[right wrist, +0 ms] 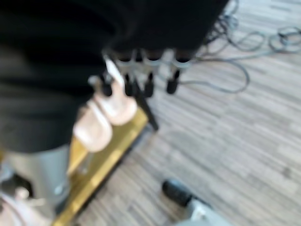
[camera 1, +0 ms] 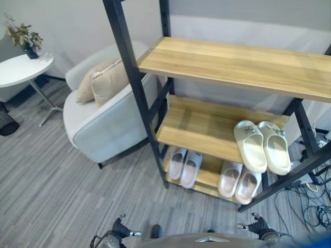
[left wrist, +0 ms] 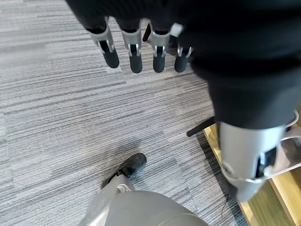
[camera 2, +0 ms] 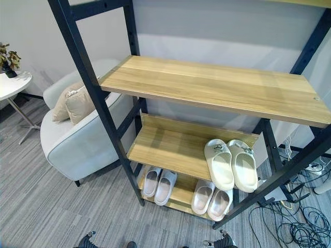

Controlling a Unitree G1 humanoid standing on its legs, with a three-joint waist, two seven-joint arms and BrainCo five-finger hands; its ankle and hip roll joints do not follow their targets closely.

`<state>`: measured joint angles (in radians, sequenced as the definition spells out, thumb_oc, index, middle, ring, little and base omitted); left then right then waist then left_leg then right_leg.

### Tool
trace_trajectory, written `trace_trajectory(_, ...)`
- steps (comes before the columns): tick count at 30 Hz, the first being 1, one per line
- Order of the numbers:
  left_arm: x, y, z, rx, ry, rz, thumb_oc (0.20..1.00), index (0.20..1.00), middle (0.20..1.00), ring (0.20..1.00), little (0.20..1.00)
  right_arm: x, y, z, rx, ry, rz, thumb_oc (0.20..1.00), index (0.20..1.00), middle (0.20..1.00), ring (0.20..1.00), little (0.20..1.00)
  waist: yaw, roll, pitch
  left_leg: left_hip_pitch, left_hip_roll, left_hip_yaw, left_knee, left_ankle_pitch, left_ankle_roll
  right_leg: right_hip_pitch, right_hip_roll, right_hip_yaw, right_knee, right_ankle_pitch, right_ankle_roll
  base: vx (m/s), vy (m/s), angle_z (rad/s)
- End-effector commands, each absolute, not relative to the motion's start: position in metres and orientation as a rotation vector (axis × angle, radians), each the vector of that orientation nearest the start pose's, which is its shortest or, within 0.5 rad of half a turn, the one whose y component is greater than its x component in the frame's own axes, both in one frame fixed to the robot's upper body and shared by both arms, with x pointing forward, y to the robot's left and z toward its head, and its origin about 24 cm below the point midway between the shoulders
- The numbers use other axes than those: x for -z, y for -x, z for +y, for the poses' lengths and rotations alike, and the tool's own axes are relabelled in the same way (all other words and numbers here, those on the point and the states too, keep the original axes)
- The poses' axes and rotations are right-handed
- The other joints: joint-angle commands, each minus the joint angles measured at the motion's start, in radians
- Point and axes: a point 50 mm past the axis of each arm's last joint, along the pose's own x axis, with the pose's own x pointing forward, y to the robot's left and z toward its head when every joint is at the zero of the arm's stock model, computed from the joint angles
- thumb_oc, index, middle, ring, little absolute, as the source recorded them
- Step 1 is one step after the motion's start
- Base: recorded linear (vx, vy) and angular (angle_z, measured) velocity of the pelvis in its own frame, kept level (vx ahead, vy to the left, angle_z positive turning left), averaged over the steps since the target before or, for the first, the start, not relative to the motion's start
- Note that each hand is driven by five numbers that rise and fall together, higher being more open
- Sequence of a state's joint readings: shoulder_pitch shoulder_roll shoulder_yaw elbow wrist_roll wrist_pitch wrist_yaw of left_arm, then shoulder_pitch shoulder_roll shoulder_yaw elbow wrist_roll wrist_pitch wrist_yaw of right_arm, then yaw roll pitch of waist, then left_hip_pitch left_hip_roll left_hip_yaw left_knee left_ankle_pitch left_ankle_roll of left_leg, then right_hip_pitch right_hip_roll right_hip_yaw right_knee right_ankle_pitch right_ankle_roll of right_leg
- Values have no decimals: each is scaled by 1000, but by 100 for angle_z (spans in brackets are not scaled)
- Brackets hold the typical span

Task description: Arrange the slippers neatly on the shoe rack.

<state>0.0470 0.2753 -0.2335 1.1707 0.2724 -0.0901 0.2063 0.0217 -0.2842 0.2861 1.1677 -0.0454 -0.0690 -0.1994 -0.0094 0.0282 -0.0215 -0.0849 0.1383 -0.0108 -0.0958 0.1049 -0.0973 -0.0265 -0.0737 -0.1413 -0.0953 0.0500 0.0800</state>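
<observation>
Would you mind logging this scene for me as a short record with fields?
rack: black frame with at least four wooden shelves
third shelf up: bare
second shelf up: cream pair at its right end, side by side
bottom shelf: grey pair on the left, pink pair on the right
left hand: over the carpet, fingers straight, holding nothing
right hand: near the rack's bottom corner, fingers straight, holding nothing
beside rack: armchair with cushion; round white table with a plant
</observation>
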Motion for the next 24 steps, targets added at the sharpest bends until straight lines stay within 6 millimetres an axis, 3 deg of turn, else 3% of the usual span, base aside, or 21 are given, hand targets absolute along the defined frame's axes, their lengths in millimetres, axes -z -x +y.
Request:
trace_trajectory(1,149,-114,245,22,-727,1024,1000,1000,1000,1000,1000,151,-119,-222,-41,594,1012,1000,1000,1000,1000,1000,4,-39,27,6,9,2,9,-26,-21,46,-89,-45,20,-19,102,0,0,0)
trace_trajectory(10,150,-114,240,41,-720,1026,1000,1000,1000,1000,1000,148,-132,-209,-136,663,942,1000,1000,1000,1000,1000,11,-39,31,1,5,-9,9,-26,-22,45,-91,-54,19,-20,102,2,4,4)
trace_trajectory(12,149,-112,245,14,-704,1035,1000,1000,1000,1000,1000,145,-120,-222,-142,666,926,1000,1000,1000,1000,1000,-2,-42,35,1,6,-1,9,-25,-22,39,-91,-47,20,-18,103,-23,-2,7)
trace_trajectory(14,147,-111,252,-2,-706,1034,1000,1000,1000,1000,1000,136,-128,-222,-186,696,834,1000,1000,1000,1000,1000,-11,-48,41,-1,9,5,9,-24,-22,34,-90,-41,21,-15,103,-43,-24,1)
trace_trajectory(17,145,-111,262,-15,-718,1043,1000,1000,1000,1000,1000,124,-139,-235,-191,717,786,1000,1000,1000,1000,1000,-13,-56,45,-6,13,5,9,-22,-24,29,-87,-37,21,-14,103,-30,-35,-9)
trace_trajectory(18,142,-112,270,-27,-722,1042,1000,1000,1000,1000,1000,116,-146,-249,-168,734,764,1000,1000,1000,1000,1000,-11,-63,48,-8,15,2,9,-22,-25,27,-87,-38,22,-14,104,-11,-43,-5)
trace_trajectory(24,142,-109,270,-29,-726,1040,1000,1000,1000,1000,1000,121,-140,-254,-185,789,796,1000,1000,1000,1000,1000,-11,-64,52,-8,16,2,9,-22,-24,26,-87,-36,24,-14,106,-2,-8,0)
